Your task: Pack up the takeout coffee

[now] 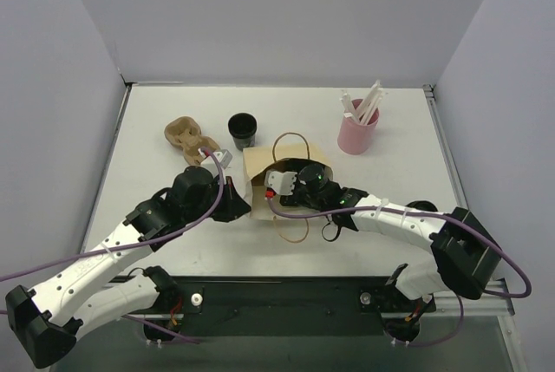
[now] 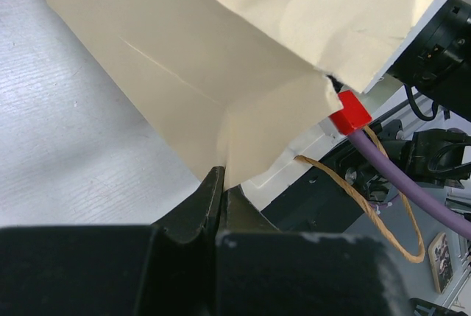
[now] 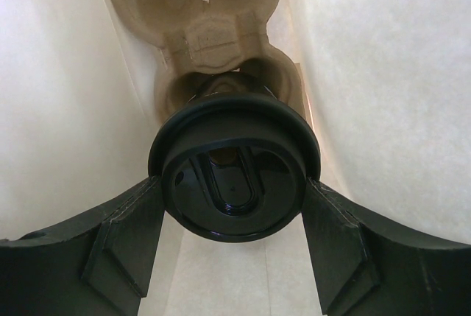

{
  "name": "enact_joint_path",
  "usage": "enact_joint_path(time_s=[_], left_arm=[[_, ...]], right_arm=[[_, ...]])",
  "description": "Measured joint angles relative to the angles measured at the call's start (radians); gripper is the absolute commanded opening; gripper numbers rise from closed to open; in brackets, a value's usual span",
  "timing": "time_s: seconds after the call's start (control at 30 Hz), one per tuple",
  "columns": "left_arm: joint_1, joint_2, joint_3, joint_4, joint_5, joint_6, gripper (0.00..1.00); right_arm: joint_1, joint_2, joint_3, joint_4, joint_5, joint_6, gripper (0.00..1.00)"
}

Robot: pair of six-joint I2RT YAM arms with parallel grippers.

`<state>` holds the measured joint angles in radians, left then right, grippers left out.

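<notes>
A tan paper bag (image 1: 260,166) stands in the middle of the table, its mouth facing up. My left gripper (image 1: 245,205) is shut on the bag's edge (image 2: 250,110), and the paper sits pinched between its jaws (image 2: 223,185). My right gripper (image 1: 282,181) reaches into the bag. In the right wrist view its fingers (image 3: 129,220) press both sides of the black lid of a coffee cup (image 3: 234,176). The cup sits in a brown pulp carrier (image 3: 213,29) inside the bag.
A second black cup (image 1: 243,129) stands behind the bag. A brown pulp carrier (image 1: 184,135) lies at the back left. A pink holder with white sticks (image 1: 357,132) stands at the back right. The bag's twine handles (image 1: 290,226) lie loose by my right arm.
</notes>
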<state>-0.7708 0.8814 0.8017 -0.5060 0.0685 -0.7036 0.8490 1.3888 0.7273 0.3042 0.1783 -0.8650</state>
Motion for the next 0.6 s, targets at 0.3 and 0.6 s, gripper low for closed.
enact_joint_path(time_s=[0.3, 0.6], left_arm=[[0.000, -0.005, -0.009, -0.002, 0.000, 0.000, 0.00], [0.000, -0.010, -0.009, -0.006, 0.004, 0.001, 0.00]], right_arm=[[-0.010, 0.010, -0.016, 0.054, -0.003, 0.012, 0.29], [-0.011, 0.010, -0.016, 0.071, -0.012, 0.030, 0.34]])
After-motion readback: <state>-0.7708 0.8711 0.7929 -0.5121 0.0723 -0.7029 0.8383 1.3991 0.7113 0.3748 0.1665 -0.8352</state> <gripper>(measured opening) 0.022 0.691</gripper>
